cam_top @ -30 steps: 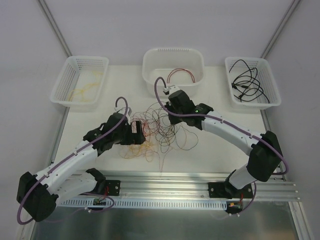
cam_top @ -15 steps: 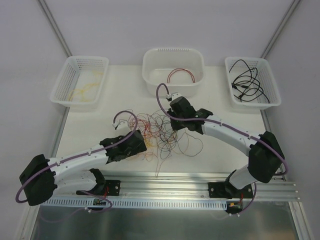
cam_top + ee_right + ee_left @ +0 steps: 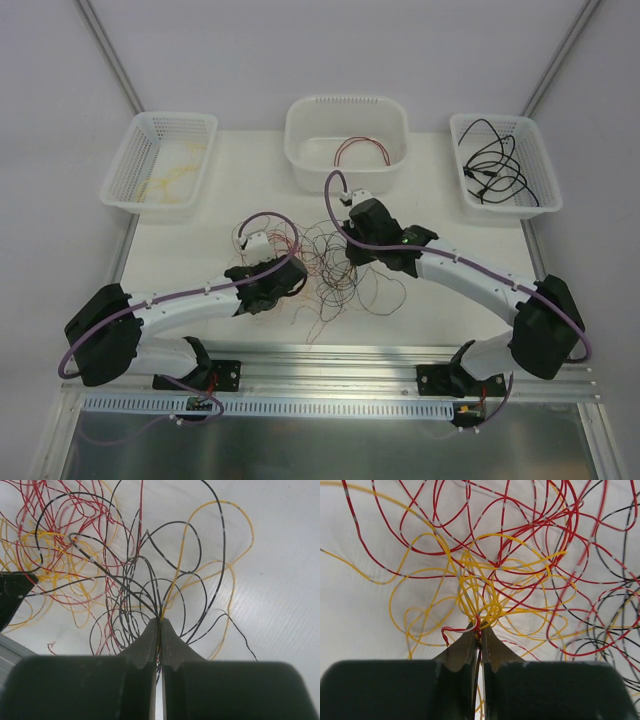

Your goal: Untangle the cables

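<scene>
Tangled red, yellow and black cables point(image 3: 325, 262) midway along the table's point(image 3: 450, 215) near edge, left gripper point(image 3: 479, 630) clamped on yellow and red strands, right gripper point(image 3: 160, 622) clamped on black and yellow strands.

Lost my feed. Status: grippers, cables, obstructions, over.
Left gripper shut on cables, yellow strands. Right gripper shut on black and yellow strands. Clump tangled between them. Nothing else blocking.
</scene>
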`<state>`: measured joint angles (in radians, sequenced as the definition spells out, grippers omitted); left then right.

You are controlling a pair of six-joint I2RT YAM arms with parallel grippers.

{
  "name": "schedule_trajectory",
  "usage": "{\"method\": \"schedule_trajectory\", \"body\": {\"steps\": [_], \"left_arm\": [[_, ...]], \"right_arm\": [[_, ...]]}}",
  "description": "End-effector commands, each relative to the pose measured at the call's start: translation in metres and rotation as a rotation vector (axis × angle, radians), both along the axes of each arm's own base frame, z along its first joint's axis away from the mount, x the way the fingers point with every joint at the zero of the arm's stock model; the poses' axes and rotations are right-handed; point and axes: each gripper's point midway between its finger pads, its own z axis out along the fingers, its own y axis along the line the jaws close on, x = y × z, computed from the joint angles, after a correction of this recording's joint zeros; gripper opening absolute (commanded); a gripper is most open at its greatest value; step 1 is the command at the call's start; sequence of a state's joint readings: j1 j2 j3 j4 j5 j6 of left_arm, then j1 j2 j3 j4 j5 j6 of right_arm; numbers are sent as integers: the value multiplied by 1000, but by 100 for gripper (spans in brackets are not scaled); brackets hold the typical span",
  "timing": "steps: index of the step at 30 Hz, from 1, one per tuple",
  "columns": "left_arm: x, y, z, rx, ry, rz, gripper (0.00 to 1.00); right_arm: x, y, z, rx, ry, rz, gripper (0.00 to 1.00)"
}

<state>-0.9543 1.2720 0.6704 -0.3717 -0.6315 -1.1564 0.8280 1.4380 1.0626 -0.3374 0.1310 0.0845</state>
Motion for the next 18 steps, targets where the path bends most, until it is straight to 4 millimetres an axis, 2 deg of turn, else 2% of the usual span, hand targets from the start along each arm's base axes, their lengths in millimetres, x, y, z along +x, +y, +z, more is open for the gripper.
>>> {"method": "schedule_trajectory", "body": {"steps": [1,3,5,6,7,8,9,11,12,13,15,16,18], "left_arm": [[13,17,11,56,-77,35,0],[18,31,20,59,-98,45,0],[23,51,28,93,-109,46,0],[27,57,42,73,-144,50,0],[30,66,51,115,-156,17,0],[32,70,59,116,-165,-3,0],[38,85,75,110,-198,25,0],[42,99,104,180,-236,-16,0],[44,108,118,205,-255,-13,0],[48,113,141,247,-285,-36,0],[46,127,157,327,-272,-42,0],[48,130,176,359,-293,-50,0],[45,143,186,424,-277,-34,0]], "right_arm": [[5,-25,22,0,-62,-64,1],[8,-53,18,-51,-57,-114,1],[11,-80,28,-70,-89,-175,0],[16,-104,30,-87,-79,-237,1],[17,-117,34,-93,-85,-266,1],[17,-131,48,-75,-114,-299,1],[18,-154,52,-93,-111,-357,1],[16,-180,72,-97,-155,-434,1],[14,-199,75,-128,-151,-468,1],[13,-208,86,-122,-170,-498,1],[8,-233,96,-116,-170,-578,1],[7,-239,103,-97,-173,-602,1],[1,-255,111,-68,-182,-662,1]]}}
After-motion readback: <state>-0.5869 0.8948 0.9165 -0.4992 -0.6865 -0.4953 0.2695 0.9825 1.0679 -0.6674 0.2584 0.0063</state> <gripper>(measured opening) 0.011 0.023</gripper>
